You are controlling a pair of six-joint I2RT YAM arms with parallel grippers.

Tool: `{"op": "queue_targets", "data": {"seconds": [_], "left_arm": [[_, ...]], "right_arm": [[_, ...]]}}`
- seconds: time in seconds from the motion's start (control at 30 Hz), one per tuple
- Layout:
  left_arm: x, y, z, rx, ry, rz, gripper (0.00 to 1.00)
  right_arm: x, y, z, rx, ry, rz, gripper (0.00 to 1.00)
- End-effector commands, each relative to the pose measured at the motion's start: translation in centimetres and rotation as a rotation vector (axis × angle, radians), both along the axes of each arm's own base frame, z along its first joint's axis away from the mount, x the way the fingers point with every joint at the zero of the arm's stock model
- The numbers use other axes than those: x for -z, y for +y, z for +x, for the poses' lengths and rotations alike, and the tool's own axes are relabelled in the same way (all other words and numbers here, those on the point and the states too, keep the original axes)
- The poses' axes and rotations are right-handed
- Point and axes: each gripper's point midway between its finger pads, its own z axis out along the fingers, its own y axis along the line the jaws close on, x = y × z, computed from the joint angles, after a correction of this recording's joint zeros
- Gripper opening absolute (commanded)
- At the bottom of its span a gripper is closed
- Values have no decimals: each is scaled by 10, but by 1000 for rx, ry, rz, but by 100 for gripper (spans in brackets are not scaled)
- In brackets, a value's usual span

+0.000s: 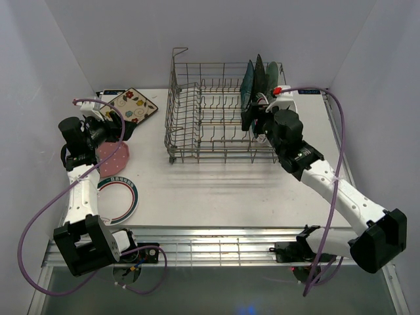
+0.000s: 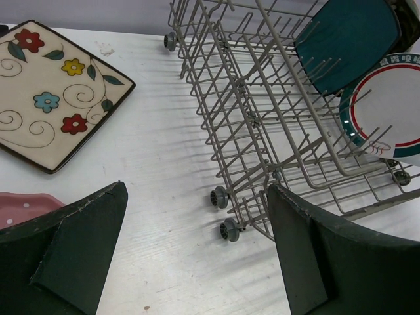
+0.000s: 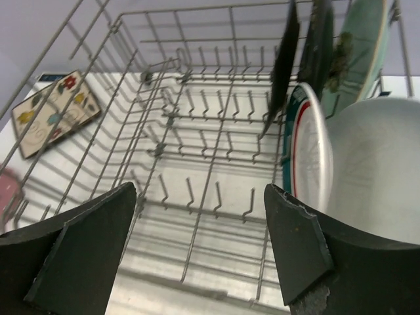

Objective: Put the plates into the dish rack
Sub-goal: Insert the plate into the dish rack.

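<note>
The grey wire dish rack point(image 1: 216, 115) stands at the back middle of the table. At its right end several plates stand upright: a dark teal square point(image 3: 285, 59), a black one point(image 3: 319, 46), a mint round point(image 3: 361, 52), a green-rimmed white round point(image 3: 308, 151) and a plain white one point(image 3: 377, 164). My right gripper point(image 3: 200, 252) hovers open over the rack floor beside them, with nothing between its fingers. On the table at left lie a cream floral square plate point(image 1: 133, 105), a pink dotted plate point(image 1: 113, 157) and a green-rimmed round plate point(image 1: 119, 199). My left gripper point(image 2: 197, 249) is open above bare table between the pink plate and the rack.
The rack's small grey wheels point(image 2: 220, 197) rest on the table close to my left gripper. A white camera mount with a red connector point(image 1: 282, 95) sits on my right gripper. White walls close in on three sides; a metal rail point(image 1: 216, 246) runs along the near edge.
</note>
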Motion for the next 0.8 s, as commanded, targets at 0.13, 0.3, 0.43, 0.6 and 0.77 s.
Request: {"op": "queue_targets", "data": {"seconds": [0.13, 0.3, 0.43, 0.6, 0.77], "left_arm": [[-6, 11, 8, -56, -33, 34, 98], [-3, 12, 8, -64, -36, 30, 98], [-2, 12, 9, -68, -42, 35, 98], [-1, 16, 10, -89, -42, 39, 98], [2, 22, 16, -117, -18, 23, 98]], "right_arm": [[1, 24, -58, -150, -46, 73, 85], [17, 31, -93, -235, -38, 88, 88], [35, 35, -113, -291, -16, 97, 94], [57, 38, -133, -349, 12, 120, 98], [79, 39, -155, -424, 20, 159, 96]]}}
